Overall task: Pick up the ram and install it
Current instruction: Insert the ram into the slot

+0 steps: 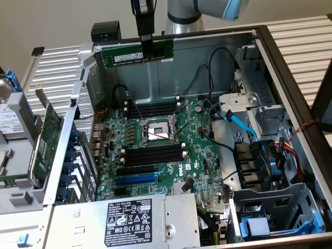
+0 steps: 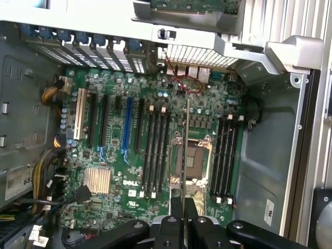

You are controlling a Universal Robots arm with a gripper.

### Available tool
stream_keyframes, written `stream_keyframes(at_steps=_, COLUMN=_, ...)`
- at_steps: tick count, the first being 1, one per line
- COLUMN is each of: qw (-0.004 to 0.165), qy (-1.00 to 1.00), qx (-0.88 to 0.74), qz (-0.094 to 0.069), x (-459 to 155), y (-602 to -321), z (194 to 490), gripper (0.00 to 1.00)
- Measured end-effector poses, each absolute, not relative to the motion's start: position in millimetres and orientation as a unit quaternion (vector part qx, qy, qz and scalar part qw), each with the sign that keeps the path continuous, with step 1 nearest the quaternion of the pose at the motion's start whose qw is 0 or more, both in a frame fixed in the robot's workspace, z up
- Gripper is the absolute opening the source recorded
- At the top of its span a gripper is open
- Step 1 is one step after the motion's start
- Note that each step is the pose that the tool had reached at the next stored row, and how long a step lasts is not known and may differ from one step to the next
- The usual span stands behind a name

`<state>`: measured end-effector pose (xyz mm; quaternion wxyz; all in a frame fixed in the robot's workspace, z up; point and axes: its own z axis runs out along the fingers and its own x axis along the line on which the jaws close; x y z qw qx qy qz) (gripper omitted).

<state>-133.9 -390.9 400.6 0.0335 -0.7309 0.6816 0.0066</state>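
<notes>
The open computer case (image 1: 270,52) lies on its side on a pale slatted surface (image 1: 298,31), in front of a plain light wall.

In the exterior view, the gripper (image 1: 147,51) hangs above the far wall of the case. Its jaws are closed on the ram (image 1: 122,55), gripping it near the middle. The stick is level, label side to the camera, and well above the motherboard (image 1: 176,161). On the board, two banks of black slots (image 1: 153,110) lie either side of the processor socket (image 1: 158,132). A separate expansion card (image 1: 49,135) leans outside the case on the exterior view's left.

In the wrist view, the ram (image 2: 186,140) appears edge-on as a thin line between the fingertips of the gripper (image 2: 184,201). It runs parallel to the slots (image 2: 157,150) but sits above the socket (image 2: 196,161), between the two banks.

I judge that the carry goes well if the stick stays level and parallel to the slots. The loose cables (image 2: 78,194) are apart from this area.
</notes>
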Motion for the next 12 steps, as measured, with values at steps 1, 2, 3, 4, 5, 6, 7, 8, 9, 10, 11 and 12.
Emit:
stream_keyframes(at_steps=1, qw=0.033, qy=0.682, qx=-0.731, qz=0.007, x=-133.8, y=-390.9, z=399.2, gripper=0.14)
stream_keyframes(at_steps=2, qw=0.033, qy=0.682, qx=-0.731, qz=0.006, x=-133.7, y=-390.9, z=397.9, gripper=0.14)
stream_keyframes(at_steps=3, qw=0.031, qy=0.682, qx=-0.731, qz=0.005, x=-133.4, y=-390.9, z=397.2, gripper=0.14)
stream_keyframes(at_steps=4, qw=0.029, qy=0.682, qx=-0.731, qz=0.002, x=-133.3, y=-391.0, z=396.6, gripper=0.14)
stream_keyframes(at_steps=5, qw=0.026, qy=0.682, qx=-0.731, qz=-0.001, x=-133.3, y=-391.0, z=396.3, gripper=0.14)
stream_keyframes(at_steps=6, qw=0.022, qy=0.682, qx=-0.731, qz=-0.004, x=-133.3, y=-391.0, z=396.0, gripper=0.14)
stream_keyframes(at_steps=7, qw=0.019, qy=0.683, qx=-0.731, qz=-0.007, x=-133.3, y=-391.0, z=395.7, gripper=0.14)
stream_keyframes(at_steps=8, qw=0.018, qy=0.683, qx=-0.73, qz=-0.008, x=-133.3, y=-391.0, z=395.6, gripper=0.14)
stream_keyframes(at_steps=9, qw=0.018, qy=0.683, qx=-0.73, qz=-0.009, x=-133.3, y=-391.1, z=395.5, gripper=0.14)
stream_keyframes(at_steps=10, qw=0.018, qy=0.683, qx=-0.73, qz=-0.009, x=-133.3, y=-391.3, z=395.6, gripper=0.14)
stream_keyframes(at_steps=11, qw=0.018, qy=0.683, qx=-0.73, qz=-0.009, x=-133.3, y=-391.3, z=395.6, gripper=0.14)
stream_keyframes(at_steps=12, qw=0.018, qy=0.683, qx=-0.73, qz=-0.008, x=-133.3, y=-391.3, z=395.6, gripper=0.14)
